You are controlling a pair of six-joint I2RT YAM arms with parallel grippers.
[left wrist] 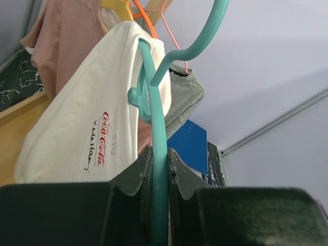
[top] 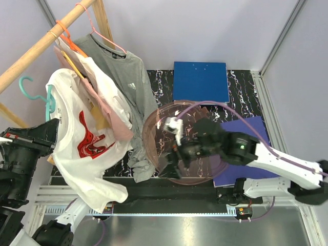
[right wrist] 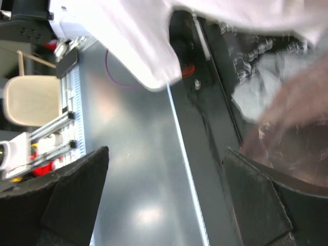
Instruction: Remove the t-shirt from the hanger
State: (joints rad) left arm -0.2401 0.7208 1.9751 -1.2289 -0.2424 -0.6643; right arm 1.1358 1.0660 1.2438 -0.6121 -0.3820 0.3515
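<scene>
A white t-shirt (top: 84, 148) with a red print hangs on a teal hanger (top: 50, 101) at the left, off the wooden rod. My left gripper (top: 51, 126) is shut on the hanger. In the left wrist view the teal bar (left wrist: 159, 169) runs up between the closed jaws of that gripper (left wrist: 159, 160), and the t-shirt (left wrist: 87, 128) drapes to its left under the hook (left wrist: 192, 46). My right gripper (top: 170, 163) stands open over the pink bowl, right of the t-shirt. In the right wrist view its gripper (right wrist: 166, 174) holds nothing, and the t-shirt's hem (right wrist: 138, 46) hangs above, apart.
A wooden rod (top: 41, 48) carries a grey t-shirt (top: 125, 74) on a pink hanger, plus pink and beige garments (top: 97, 105). A clear pink bowl (top: 156, 128) sits on the dark table. A blue board (top: 200, 81) and a dark blue folder (top: 243, 134) lie behind.
</scene>
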